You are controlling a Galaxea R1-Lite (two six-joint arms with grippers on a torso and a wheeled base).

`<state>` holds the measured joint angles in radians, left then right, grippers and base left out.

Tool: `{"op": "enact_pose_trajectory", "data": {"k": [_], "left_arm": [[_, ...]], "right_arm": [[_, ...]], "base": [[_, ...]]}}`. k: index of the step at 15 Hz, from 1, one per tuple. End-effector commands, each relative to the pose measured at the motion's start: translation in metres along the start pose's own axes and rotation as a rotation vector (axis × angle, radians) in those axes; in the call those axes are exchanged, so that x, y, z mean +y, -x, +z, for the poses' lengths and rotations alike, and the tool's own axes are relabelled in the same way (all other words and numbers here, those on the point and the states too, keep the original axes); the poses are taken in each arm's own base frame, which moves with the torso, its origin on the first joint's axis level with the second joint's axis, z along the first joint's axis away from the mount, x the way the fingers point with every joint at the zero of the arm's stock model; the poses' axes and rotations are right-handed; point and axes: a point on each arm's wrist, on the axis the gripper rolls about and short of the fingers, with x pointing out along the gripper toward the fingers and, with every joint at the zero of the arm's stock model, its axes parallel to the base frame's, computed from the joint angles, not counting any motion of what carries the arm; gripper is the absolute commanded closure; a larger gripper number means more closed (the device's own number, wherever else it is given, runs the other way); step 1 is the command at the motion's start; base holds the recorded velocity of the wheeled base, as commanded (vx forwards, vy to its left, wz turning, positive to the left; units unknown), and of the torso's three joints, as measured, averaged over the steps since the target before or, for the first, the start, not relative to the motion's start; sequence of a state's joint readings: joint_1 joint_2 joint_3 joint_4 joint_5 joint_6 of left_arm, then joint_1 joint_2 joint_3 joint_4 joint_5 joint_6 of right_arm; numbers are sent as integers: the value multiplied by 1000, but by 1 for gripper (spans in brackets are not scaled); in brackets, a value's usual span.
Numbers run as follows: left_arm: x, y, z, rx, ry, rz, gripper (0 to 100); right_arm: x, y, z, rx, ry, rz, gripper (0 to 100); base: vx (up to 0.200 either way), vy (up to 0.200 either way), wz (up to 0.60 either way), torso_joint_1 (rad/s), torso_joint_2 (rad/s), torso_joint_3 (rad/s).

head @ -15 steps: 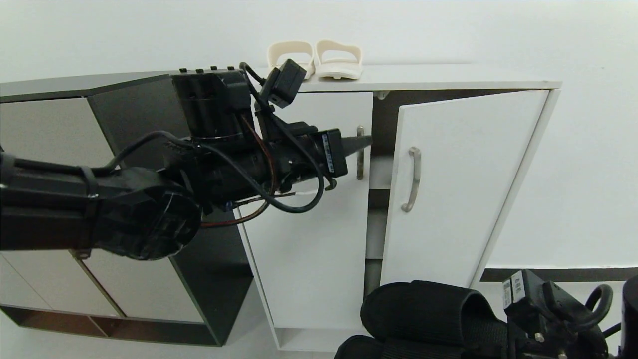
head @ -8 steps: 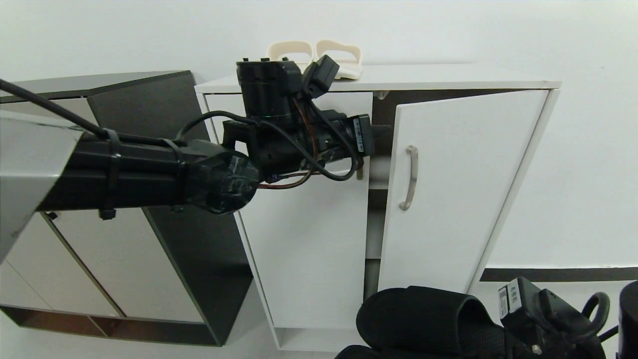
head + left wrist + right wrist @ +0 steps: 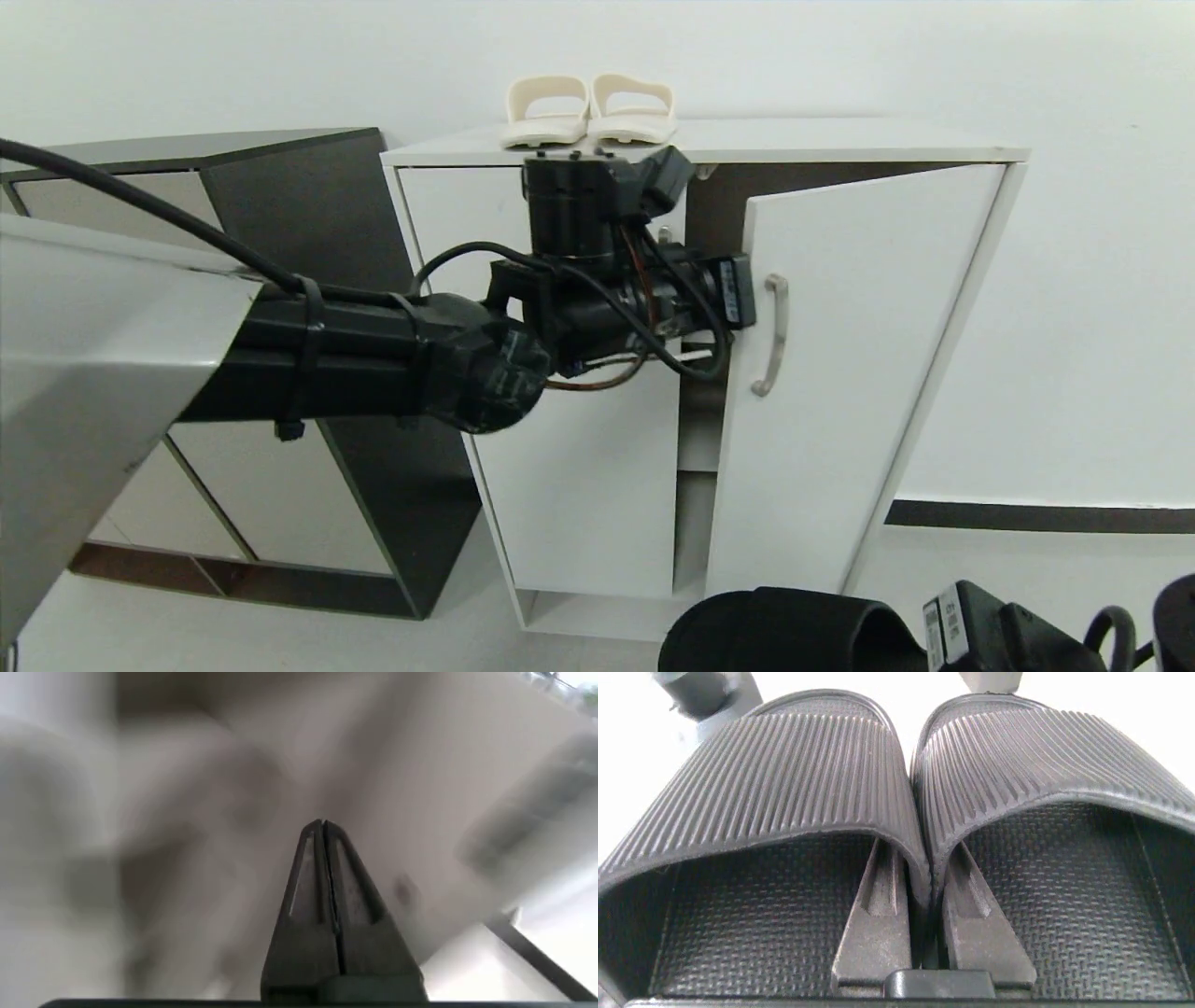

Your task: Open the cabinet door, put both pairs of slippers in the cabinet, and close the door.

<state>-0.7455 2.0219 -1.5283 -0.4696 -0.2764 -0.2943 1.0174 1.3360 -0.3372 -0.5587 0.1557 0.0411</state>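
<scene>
Right now my left hand (image 3: 322, 831) is pressed together, fingers touching, at the dark gap between the two doors of the white cabinet (image 3: 840, 140). The right door (image 3: 868, 373) stands ajar and the left door (image 3: 579, 485) looks shut. A cream pair of slippers (image 3: 588, 110) sits side by side on the cabinet top. My right hand (image 3: 920, 854) is clamped on the black slippers (image 3: 831, 775), one finger inside each, pinching their adjoining walls, low in front of the cabinet.
</scene>
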Motion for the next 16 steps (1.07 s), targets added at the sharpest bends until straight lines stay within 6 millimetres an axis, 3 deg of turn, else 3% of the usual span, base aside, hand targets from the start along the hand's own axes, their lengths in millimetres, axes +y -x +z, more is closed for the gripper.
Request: {"op": "enact_pose_trajectory", "data": {"k": [1,3,5,8,9,10,12,16], "left_arm": [[-43,4,-17,20,-4,-98,100],[-69,1,-25,23,-9,-168,100],[-64,6,-23,18,-16,-151,100],[-48,40,-10,4,-23,-80,100],[-38,69,2,-36,-62,33,100],[-33,90,10,-76,-83,131,100],[-27,157,25,-181,-118,406,100],[-41,302,9,-186,-126,789,100]], "right_arm": [[5,1,-1,4,10,24,100],[5,2,-1,3,10,24,100],[5,2,-1,1,10,22,100],[0,-3,5,-11,-12,-12,100],[-21,-12,23,-47,-85,-173,100],[-27,-19,32,-69,-140,-273,100],[-42,-44,52,-134,-262,-533,100],[-76,-70,55,-139,-299,-799,100]], "base": [[-200,-200,0,2,7,-2],[-200,-200,0,2,5,2],[0,0,0,0,0,0],[0,0,0,0,0,0],[0,0,0,0,0,0],[0,0,0,0,0,0],[0,0,0,0,0,0],[0,0,0,0,0,0]]}}
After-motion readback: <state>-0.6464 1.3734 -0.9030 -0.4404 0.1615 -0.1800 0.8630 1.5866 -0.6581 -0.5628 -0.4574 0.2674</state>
